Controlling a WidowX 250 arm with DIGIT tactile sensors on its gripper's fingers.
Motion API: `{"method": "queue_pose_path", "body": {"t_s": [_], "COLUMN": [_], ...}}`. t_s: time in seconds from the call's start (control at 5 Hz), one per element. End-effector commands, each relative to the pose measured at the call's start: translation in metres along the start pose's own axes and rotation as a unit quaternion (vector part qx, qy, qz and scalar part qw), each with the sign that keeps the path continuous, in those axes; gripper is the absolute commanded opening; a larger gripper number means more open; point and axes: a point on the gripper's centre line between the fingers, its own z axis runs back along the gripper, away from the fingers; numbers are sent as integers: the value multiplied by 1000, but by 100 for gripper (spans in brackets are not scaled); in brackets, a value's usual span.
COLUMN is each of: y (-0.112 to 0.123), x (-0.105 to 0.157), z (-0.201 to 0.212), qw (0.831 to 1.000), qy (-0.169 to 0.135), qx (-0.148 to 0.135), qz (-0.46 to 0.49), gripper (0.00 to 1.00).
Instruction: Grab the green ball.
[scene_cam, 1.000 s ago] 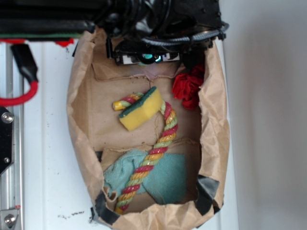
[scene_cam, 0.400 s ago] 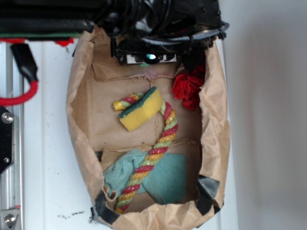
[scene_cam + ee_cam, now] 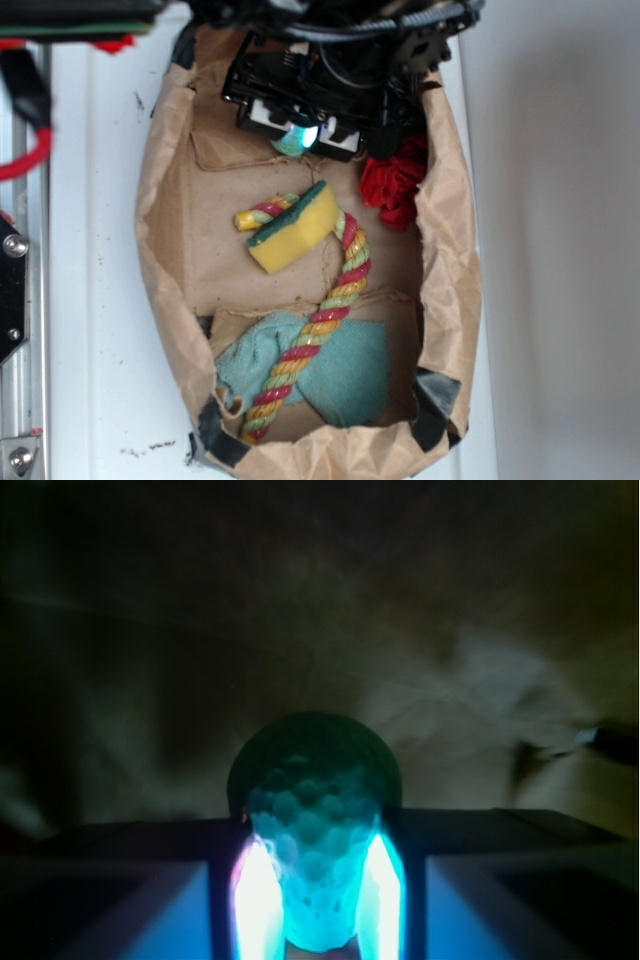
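Two views show the gripper (image 3: 297, 137) at the far end of a brown paper bag (image 3: 160, 260) lying open on a white surface (image 3: 100, 300). From the exterior camera the black arm (image 3: 330, 70) reaches in from the top of the picture, its head tilted slightly, hanging over the bag's far floor, and a small patch of the green ball (image 3: 293, 139) peeks out beneath it, just left of the red ruffled paper wad (image 3: 392, 185). Nearer lies a yellow sponge (image 3: 295, 230) with a dark green top, resting across a red, yellow and green twisted rope (image 3: 335, 295) that runs down over a teal cloth (image 3: 345, 375) at the bag's near end. Only the wrist camera shows the grasp itself: the green ball (image 3: 315, 820), finely dimpled and lit bluish from below, sits between the two fingers (image 3: 258, 890), which press against its left and right sides, so the jaws are clenched on it. Behind the ball that view is dark, with only dim crumpled paper visible.
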Motion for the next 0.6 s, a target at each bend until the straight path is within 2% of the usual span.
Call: {"method": "queue_pose_path", "body": {"t_s": [0.0, 0.2, 0.4], "y": [39, 53, 46], "x": [-60, -77, -78], "z": [69, 86, 95], "qw": [986, 978, 970], "qy": [-20, -15, -17], "qx": [-86, -98, -100], "qz": [-140, -186, -221], "gripper": [0, 0, 0]}}
